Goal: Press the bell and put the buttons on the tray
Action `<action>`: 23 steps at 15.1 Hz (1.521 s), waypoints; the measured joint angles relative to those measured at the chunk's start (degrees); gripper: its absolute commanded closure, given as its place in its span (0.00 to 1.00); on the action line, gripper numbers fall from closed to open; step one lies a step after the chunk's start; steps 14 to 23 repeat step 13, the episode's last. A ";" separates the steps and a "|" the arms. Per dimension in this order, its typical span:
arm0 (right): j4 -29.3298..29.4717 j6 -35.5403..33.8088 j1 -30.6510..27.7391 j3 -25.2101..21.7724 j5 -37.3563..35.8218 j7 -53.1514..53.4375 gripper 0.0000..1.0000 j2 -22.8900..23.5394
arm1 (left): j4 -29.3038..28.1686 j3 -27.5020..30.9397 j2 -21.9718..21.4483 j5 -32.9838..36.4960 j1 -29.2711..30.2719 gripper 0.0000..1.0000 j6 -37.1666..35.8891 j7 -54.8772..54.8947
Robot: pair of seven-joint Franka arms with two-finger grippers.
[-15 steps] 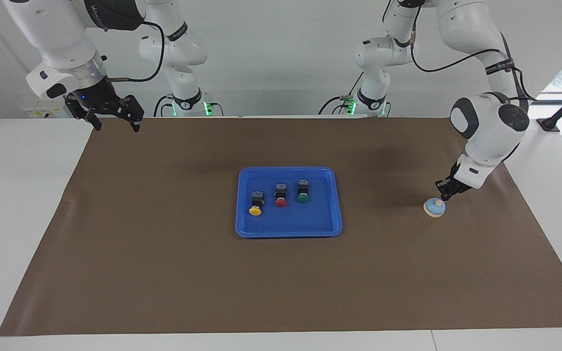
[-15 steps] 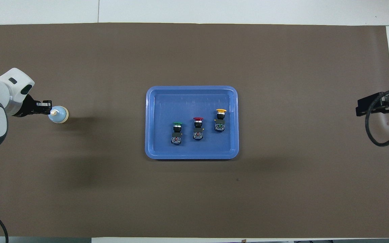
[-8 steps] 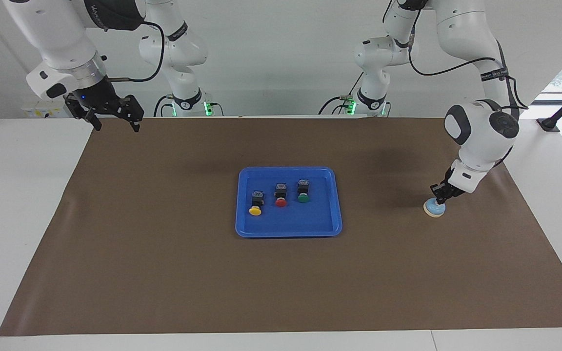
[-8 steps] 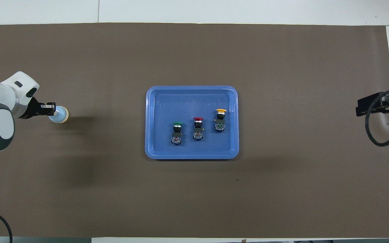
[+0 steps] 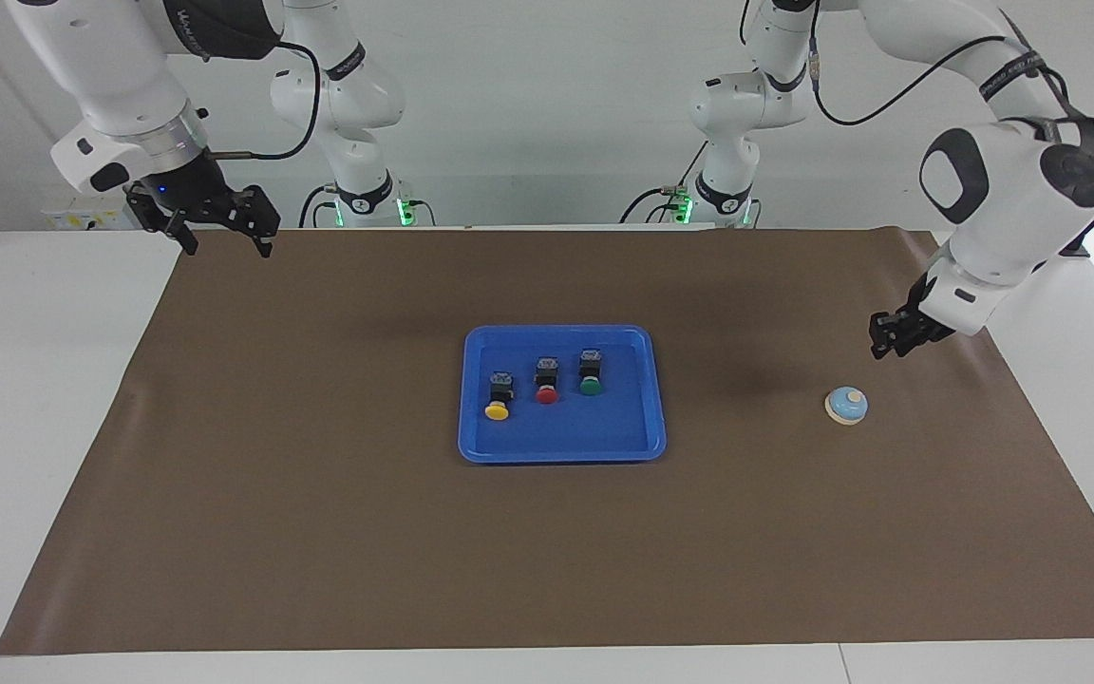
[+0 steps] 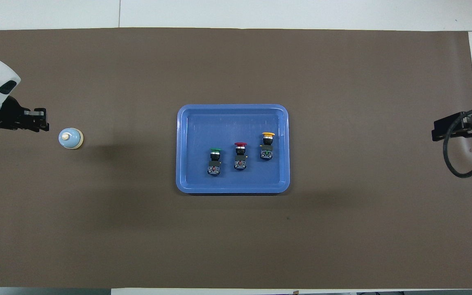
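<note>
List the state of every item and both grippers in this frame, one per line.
bell: on the mat, untouched
green button: lying in the tray
red button: lying in the tray
yellow button: lying in the tray
tray: flat, mid-mat
left gripper: raised beside the bell, empty
right gripper: open, empty, waiting

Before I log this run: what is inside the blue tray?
The tray holds three buttons lying on their sides: green, red, yellow. Nothing covers them.

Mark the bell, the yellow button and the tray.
bell (image 5: pixel 846 405): facing view, on its light blue dome.
yellow button (image 5: pixel 497 410): facing view, on its round cap.
tray (image 6: pixel 232 186): overhead view, on bare floor near its rim.
</note>
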 measured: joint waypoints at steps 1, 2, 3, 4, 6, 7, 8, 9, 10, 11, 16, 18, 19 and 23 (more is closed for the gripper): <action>0.00 0.00 0.00 0.00 0.00 0.00 0.00 0.00 | 0.67 -0.01 -1.55 0.00 -0.11 0.00 -3.32 0.00; 0.00 0.00 0.00 0.00 0.00 0.00 0.00 0.00 | 1.90 0.01 -2.61 0.00 -0.21 0.00 -6.82 0.00; 0.00 0.00 0.00 0.00 0.00 0.00 0.00 0.00 | 3.29 0.02 -3.32 0.00 -0.29 0.00 -9.67 0.00; 0.00 0.00 0.00 0.00 0.00 0.00 0.00 0.00 | 4.35 0.05 -3.91 0.00 -0.31 0.00 -11.54 0.00; 0.00 0.00 0.00 0.00 0.00 0.00 0.00 0.00 | 5.25 0.29 -4.88 0.00 -0.30 0.00 -13.17 0.00; 0.00 -0.05 0.00 0.00 0.00 0.00 0.00 0.00 | 5.26 0.35 -5.05 0.00 -0.30 0.00 -13.22 0.01; 0.00 -0.29 0.03 0.02 0.00 0.00 0.00 0.00 | 5.25 0.32 -5.03 0.00 -0.31 0.00 -13.21 0.01; -0.01 -0.62 0.09 0.07 0.00 0.00 0.00 0.00 | 5.25 0.28 -4.98 0.00 -0.33 0.00 -13.16 0.01; -0.01 -0.77 0.19 0.15 0.00 0.00 0.00 0.00 | 5.25 0.25 -4.93 0.00 -0.34 0.00 -13.07 0.01; -0.01 -0.92 0.21 0.19 0.00 0.00 0.00 0.00 | 5.25 0.25 -4.92 0.00 -0.34 0.00 -12.99 0.01; -0.01 -1.55 0.21 0.24 0.00 -0.01 0.00 -0.01 | 5.26 0.24 -4.92 0.00 -0.34 0.00 -12.96 0.01; -0.01 -1.55 0.21 0.24 0.00 -0.01 0.00 -0.01 | 5.26 0.24 -4.92 0.00 -0.34 0.00 -12.96 0.01; -0.01 -1.55 0.21 0.24 0.00 -0.01 0.00 -0.01 | 5.26 0.24 -4.92 0.00 -0.34 0.00 -12.96 0.01; -0.01 -1.55 0.21 0.24 0.00 -0.01 0.00 -0.01 | 5.26 0.24 -4.92 0.00 -0.34 0.00 -12.96 0.01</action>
